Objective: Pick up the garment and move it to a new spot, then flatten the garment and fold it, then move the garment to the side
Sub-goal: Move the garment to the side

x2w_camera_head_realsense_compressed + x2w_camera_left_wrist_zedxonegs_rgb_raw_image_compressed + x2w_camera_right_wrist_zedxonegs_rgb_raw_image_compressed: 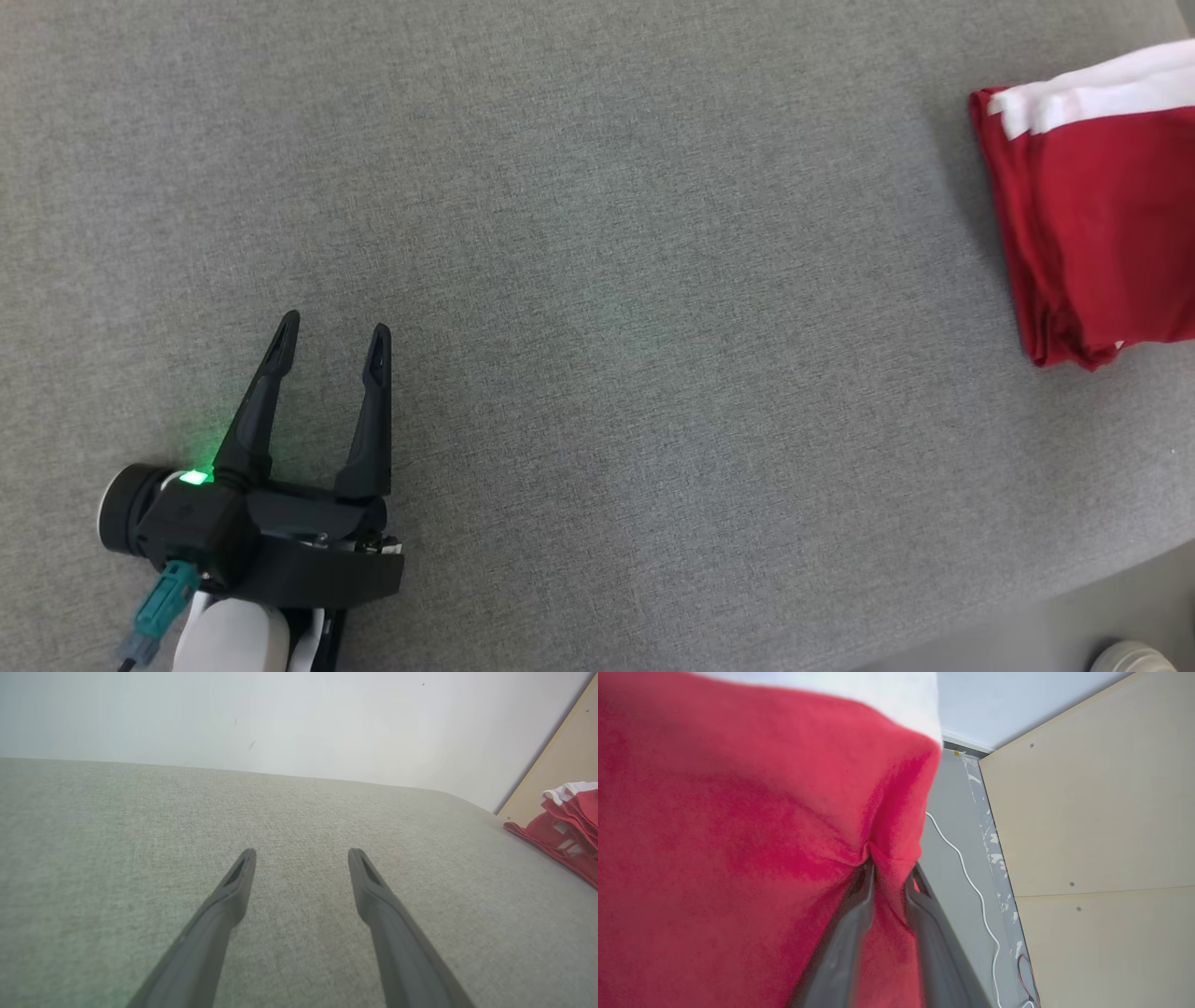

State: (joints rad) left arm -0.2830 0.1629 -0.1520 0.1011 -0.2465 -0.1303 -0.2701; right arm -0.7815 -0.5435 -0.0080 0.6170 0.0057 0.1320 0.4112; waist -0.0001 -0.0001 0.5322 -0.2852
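Observation:
The garment (1092, 224) is red with white bands and lies folded at the far right of the grey fabric surface (597, 233), running out of the head view. My left gripper (335, 323) stands open at the lower left, far from the garment, with nothing between its fingers. In the left wrist view the left gripper (302, 851) points along the bare surface, and the garment (570, 830) sits at the right edge. In the right wrist view my right gripper (892, 865) is shut on a pinched fold of the garment (738, 835), which hides the fingertips.
The grey surface's front edge (1074, 597) curves across the lower right, with floor beyond and a pale object (1134, 658) at the corner. Light wooden panels (1087, 835) and a white cable (966, 872) on the floor lie to the garment's right. A white wall (299, 714) backs the surface.

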